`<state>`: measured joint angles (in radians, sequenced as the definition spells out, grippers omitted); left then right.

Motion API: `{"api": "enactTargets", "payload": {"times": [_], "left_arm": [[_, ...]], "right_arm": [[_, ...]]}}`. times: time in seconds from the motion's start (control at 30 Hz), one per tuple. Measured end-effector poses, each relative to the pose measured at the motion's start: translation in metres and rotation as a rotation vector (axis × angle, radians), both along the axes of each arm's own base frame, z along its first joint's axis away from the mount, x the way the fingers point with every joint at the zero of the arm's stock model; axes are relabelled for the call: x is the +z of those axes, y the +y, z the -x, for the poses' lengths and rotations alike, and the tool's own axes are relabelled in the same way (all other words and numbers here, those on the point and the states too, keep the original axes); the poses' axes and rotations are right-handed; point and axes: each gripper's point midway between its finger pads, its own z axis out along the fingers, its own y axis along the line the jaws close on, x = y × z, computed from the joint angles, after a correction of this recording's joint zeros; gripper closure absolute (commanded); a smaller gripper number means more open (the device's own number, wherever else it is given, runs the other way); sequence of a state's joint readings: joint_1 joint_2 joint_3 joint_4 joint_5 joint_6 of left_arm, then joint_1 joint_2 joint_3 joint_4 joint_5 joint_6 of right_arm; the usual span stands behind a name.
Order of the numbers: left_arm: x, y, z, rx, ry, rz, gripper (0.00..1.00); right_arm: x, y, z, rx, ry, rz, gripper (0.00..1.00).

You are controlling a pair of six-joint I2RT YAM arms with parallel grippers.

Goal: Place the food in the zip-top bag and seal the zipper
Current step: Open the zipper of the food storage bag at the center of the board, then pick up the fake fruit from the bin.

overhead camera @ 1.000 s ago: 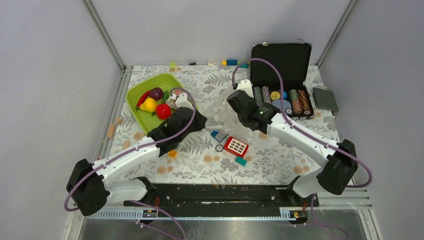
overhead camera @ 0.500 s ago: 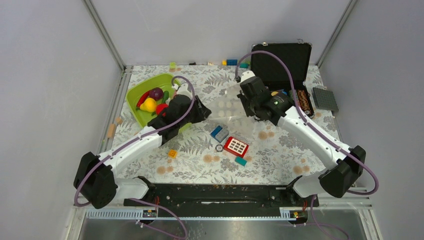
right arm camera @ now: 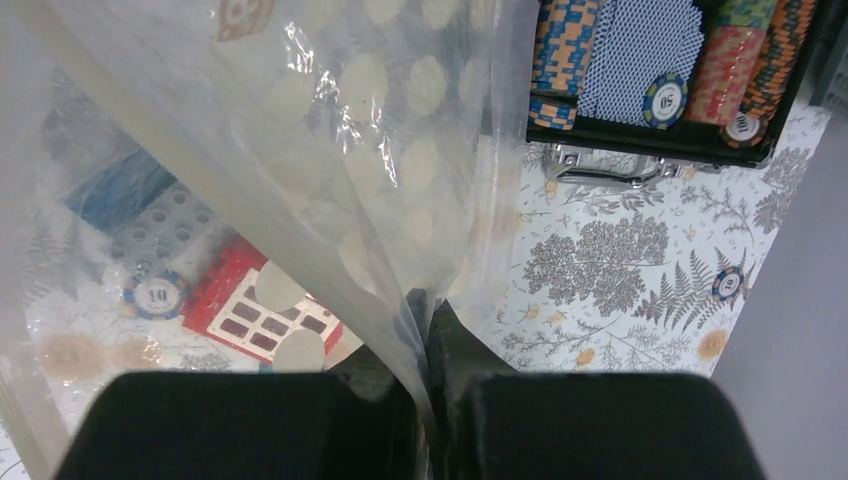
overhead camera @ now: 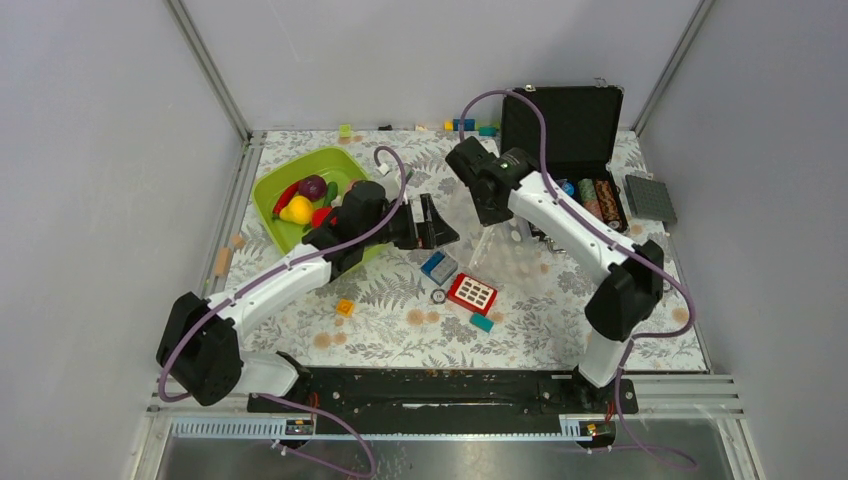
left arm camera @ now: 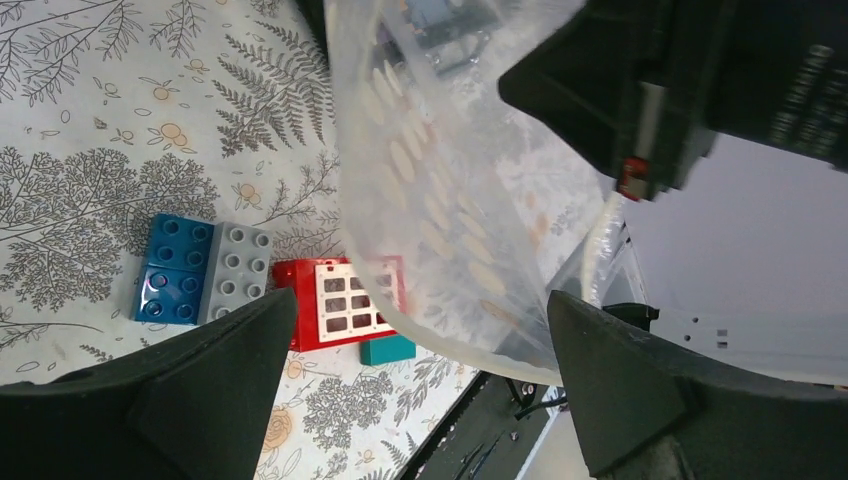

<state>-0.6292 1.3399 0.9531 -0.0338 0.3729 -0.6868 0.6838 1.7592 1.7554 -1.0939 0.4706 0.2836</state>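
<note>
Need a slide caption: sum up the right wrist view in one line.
Right gripper, jaws shut on the dotted zip-top bag draped before the lens; poker chip case beyond.

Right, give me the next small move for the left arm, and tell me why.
Probably swing the left gripper over to the green tub and take one piece of food. Its fingers stand wide open and empty, the right gripper is pinched on the zip-top bag, holding it up, and none of the food shows inside the bag.
</note>
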Motion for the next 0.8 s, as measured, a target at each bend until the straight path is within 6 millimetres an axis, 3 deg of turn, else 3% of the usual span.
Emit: {"api": "enactTargets", "payload": {"times": [0.13,0.23,0.33,0.43,0.5,0.6,0.8], "left_arm": [[0.001,0.007,0.004,0.008,-0.007,-0.025,0.01],[0.005,0.027,-0.003,0.097,-0.024,-0.077,0.01],[0.011,0.069,-0.023,0.276,-0.034,-0.137,0.01],[0.008,0.127,-0.051,0.497,-0.022,-0.21,0.01],[-0.002,0.167,-0.066,0.633,0.012,-0.264,0.01],[-0.023,0.207,-0.081,0.752,0.075,-0.319,0.01],[-0.076,0.251,-0.107,0.859,0.229,-0.444,0.01]], "right_arm": [[-0.013,0.004,-0.003,-0.031,0.035,0.012,0.92],[-0.017,0.008,-0.003,-0.041,0.043,-0.001,0.92],[-0.018,0.012,-0.006,-0.044,0.034,-0.023,0.92],[-0.02,0.017,-0.009,-0.041,0.023,-0.046,0.91],[-0.024,0.02,-0.009,-0.036,0.031,-0.056,0.91],[-0.03,0.022,-0.008,-0.032,0.04,-0.067,0.92],[-0.039,0.023,-0.007,-0.023,0.058,-0.074,0.91]]}}
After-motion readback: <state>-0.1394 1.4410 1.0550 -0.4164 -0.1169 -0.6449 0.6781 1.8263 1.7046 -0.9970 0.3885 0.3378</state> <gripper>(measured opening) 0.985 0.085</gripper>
